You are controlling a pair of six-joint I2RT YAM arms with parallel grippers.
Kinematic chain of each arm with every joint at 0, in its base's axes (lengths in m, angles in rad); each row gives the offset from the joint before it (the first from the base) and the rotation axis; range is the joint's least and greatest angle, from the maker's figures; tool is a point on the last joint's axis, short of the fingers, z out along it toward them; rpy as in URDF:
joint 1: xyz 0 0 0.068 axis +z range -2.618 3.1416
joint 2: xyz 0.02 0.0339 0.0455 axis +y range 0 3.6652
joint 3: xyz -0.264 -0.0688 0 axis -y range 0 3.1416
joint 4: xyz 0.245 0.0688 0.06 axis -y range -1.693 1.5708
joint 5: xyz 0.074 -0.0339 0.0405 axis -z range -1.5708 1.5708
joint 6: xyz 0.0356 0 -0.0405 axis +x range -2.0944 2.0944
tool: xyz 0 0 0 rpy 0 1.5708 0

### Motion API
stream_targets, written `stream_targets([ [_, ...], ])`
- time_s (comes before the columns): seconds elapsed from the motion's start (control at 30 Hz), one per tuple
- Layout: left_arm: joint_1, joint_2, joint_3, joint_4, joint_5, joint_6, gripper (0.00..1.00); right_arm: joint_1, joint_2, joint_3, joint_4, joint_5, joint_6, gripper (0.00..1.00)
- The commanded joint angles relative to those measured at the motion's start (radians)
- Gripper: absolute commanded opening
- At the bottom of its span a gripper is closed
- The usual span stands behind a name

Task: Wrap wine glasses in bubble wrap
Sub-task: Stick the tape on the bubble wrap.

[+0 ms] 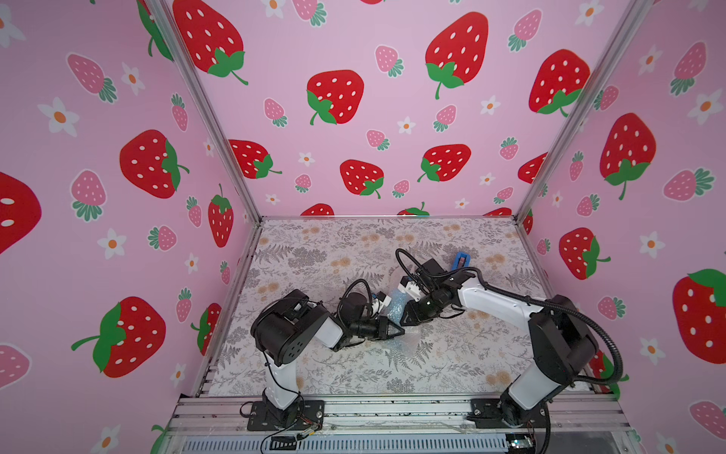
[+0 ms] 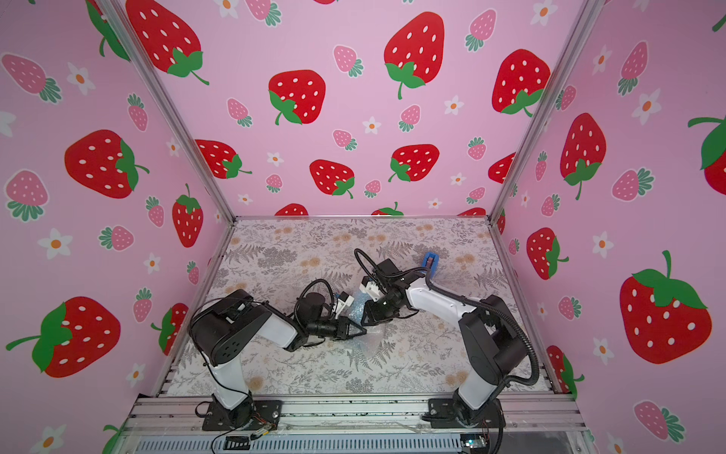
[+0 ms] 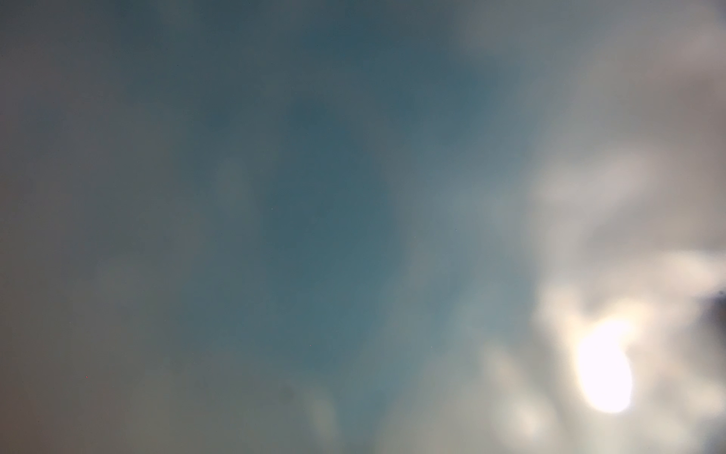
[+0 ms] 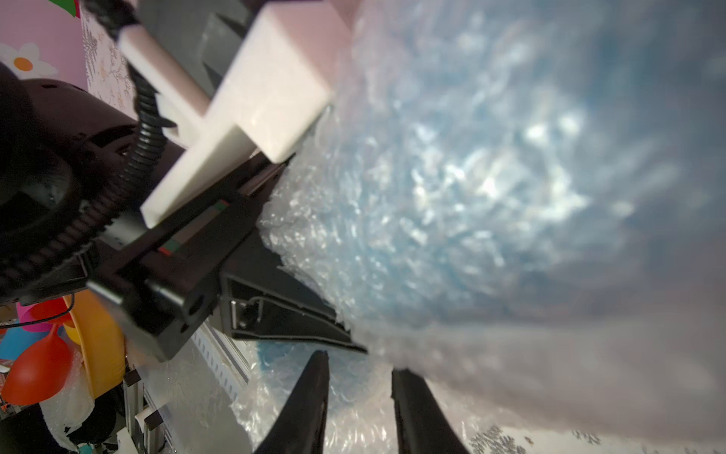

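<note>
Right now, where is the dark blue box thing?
In both top views the blue tape dispenser sits right of centre on the table, just behind the right arm.

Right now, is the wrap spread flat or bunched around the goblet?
Bunched around the goblet: in the right wrist view the wrap bulges, crinkled, with blue showing through. How fully, cannot tell.

Robot test booth: strawberry-print walls (image 1: 334, 39), aluminium frame (image 1: 204, 106), floral tabletop (image 1: 353, 243).
</note>
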Motion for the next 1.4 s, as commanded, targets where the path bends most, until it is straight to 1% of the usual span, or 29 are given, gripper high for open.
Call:
stream_targets([
  [0.0, 0.0, 0.03, -0.033, -0.133, -0.084, 0.046, 0.0, -0.013, 0.005, -0.012, 0.008, 0.019, -0.025, 0.3],
  [0.3, -0.001, 0.029, -0.029, -0.139, -0.082, 0.05, 0.0, -0.032, 0.007, -0.016, 0.024, 0.007, -0.016, 0.3],
  [0.53, 0.0, 0.032, -0.022, -0.144, -0.082, 0.049, 0.0, -0.008, -0.048, -0.019, 0.112, -0.135, 0.001, 0.3],
  [0.7, 0.0, 0.032, -0.017, -0.146, -0.08, 0.049, 0.0, 0.019, -0.015, -0.001, 0.169, -0.181, 0.02, 0.3],
  [1.17, 0.0, 0.033, -0.025, -0.135, -0.084, 0.044, 0.0, 0.019, 0.098, 0.019, 0.268, -0.118, 0.06, 0.29],
  [1.27, 0.0, 0.033, -0.025, -0.134, -0.086, 0.043, 0.0, 0.019, 0.09, 0.012, 0.275, -0.128, 0.062, 0.29],
  [1.37, 0.0, 0.031, -0.023, -0.137, -0.087, 0.043, 0.0, 0.015, 0.057, 0.011, 0.245, -0.124, 0.044, 0.29],
])
